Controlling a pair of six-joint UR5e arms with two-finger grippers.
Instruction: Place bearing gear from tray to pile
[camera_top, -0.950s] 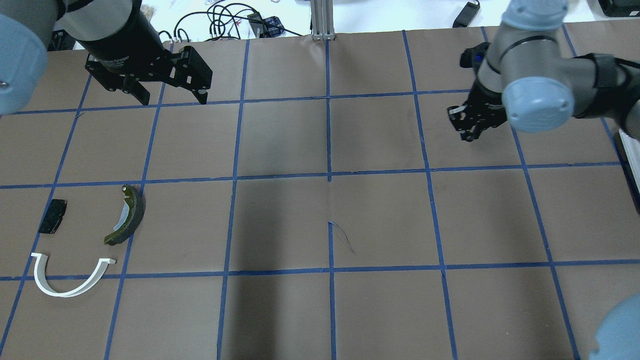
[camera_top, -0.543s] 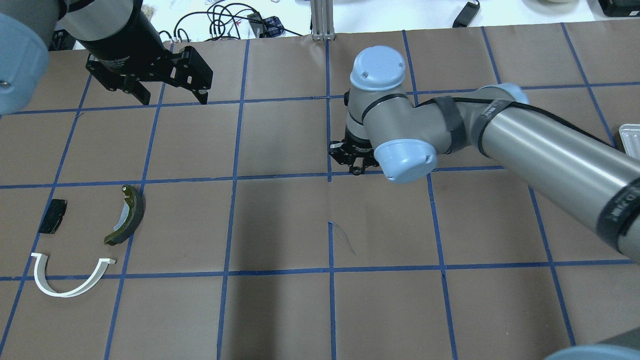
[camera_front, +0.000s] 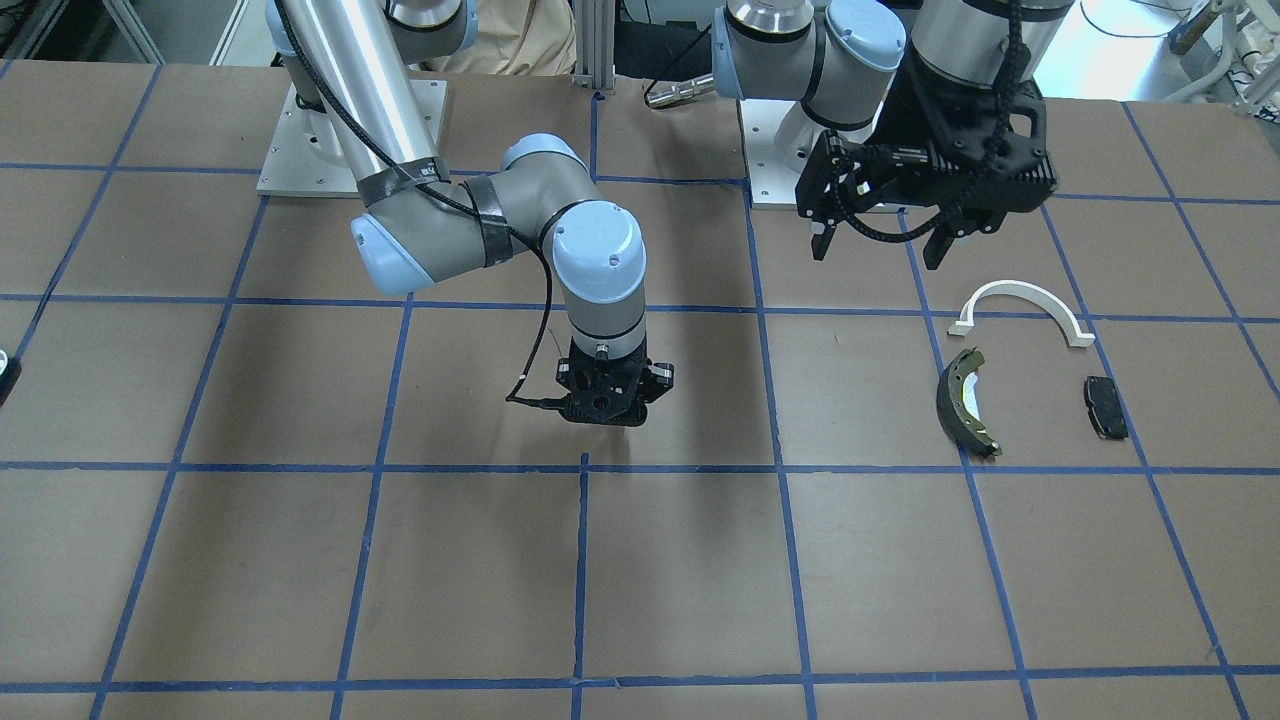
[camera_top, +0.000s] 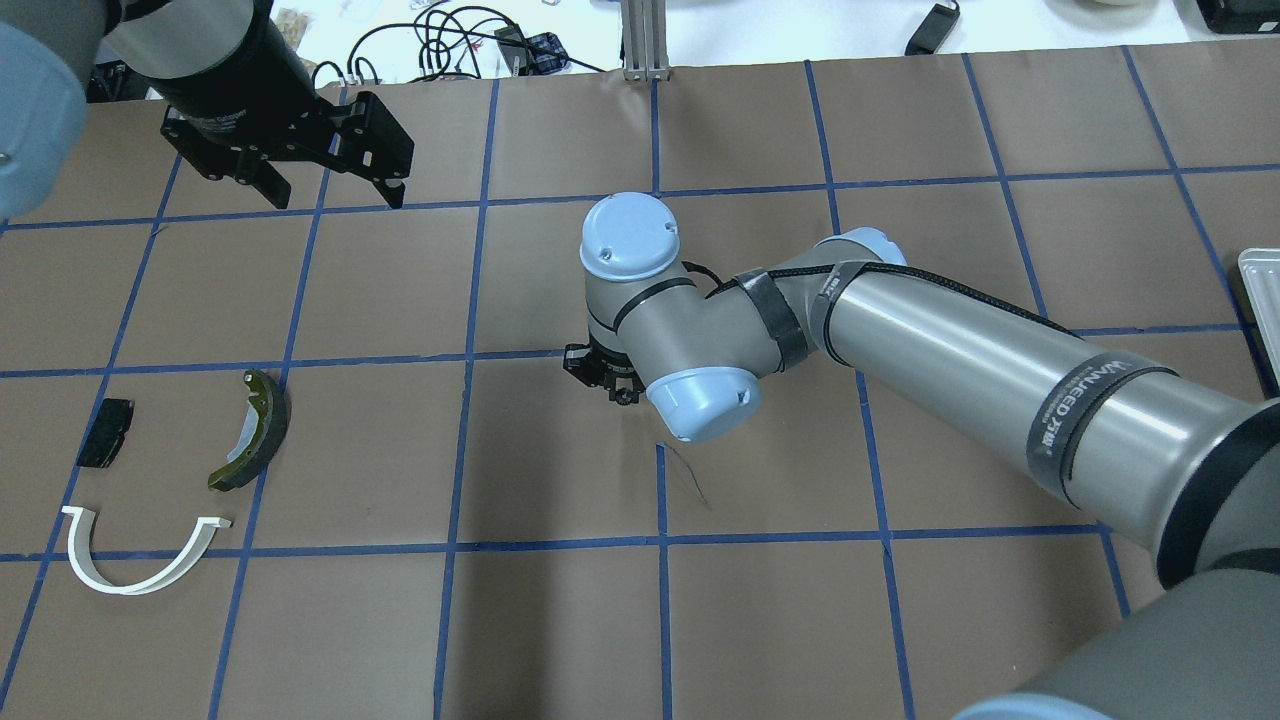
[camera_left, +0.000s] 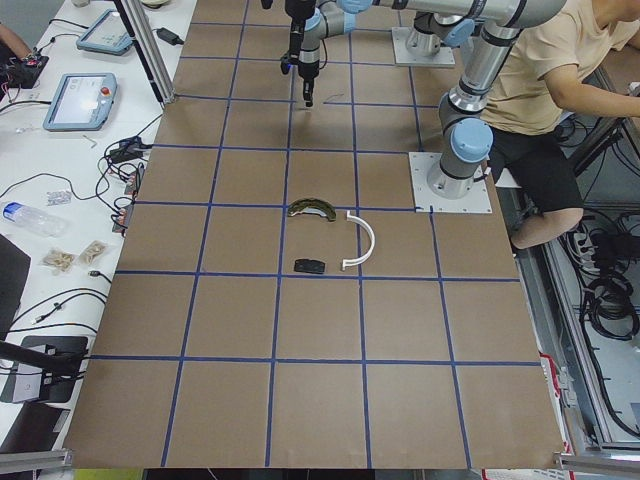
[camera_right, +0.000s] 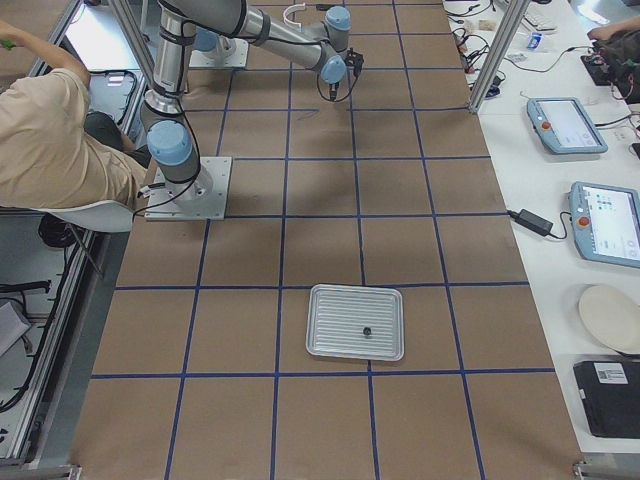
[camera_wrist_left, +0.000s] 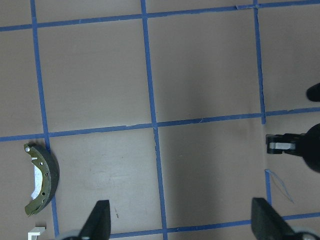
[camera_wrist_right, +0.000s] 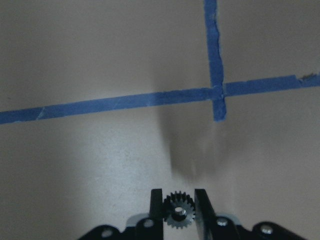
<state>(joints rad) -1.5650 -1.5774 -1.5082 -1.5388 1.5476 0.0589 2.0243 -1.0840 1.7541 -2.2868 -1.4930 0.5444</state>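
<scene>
The bearing gear (camera_wrist_right: 179, 216) is held clamped between the right fingers (camera_wrist_right: 156, 206), teeth outward, above bare brown worktop (camera_top: 560, 620) where two blue tape lines cross. No contact with the worktop is seen; the gear is judged to be in the air, in mid-carry.

The tray (camera_right: 330, 320) is left well apart from these fingers, at the worktop's far right end (a small dark speck lies in it, too small to be identified). The pile is found well apart on the other side of the fingers: a white half-ring arch (camera_front: 1018, 288), a dark brake shoe (camera_top: 268, 432) and a small black pad (camera_top: 106, 432), all lying loose and not touching one another. The left fingers (camera_wrist_left: 100, 222) are spread wide and empty, hanging high above the worktop.

The transport step is therefore taken to be in hand, with pick-up done and placing not yet done. For the next move, a descent onto the bare mid-table right below is called for, with room kept from the left fingers, and only then a release, for the left gripper to take the gear there.
</scene>
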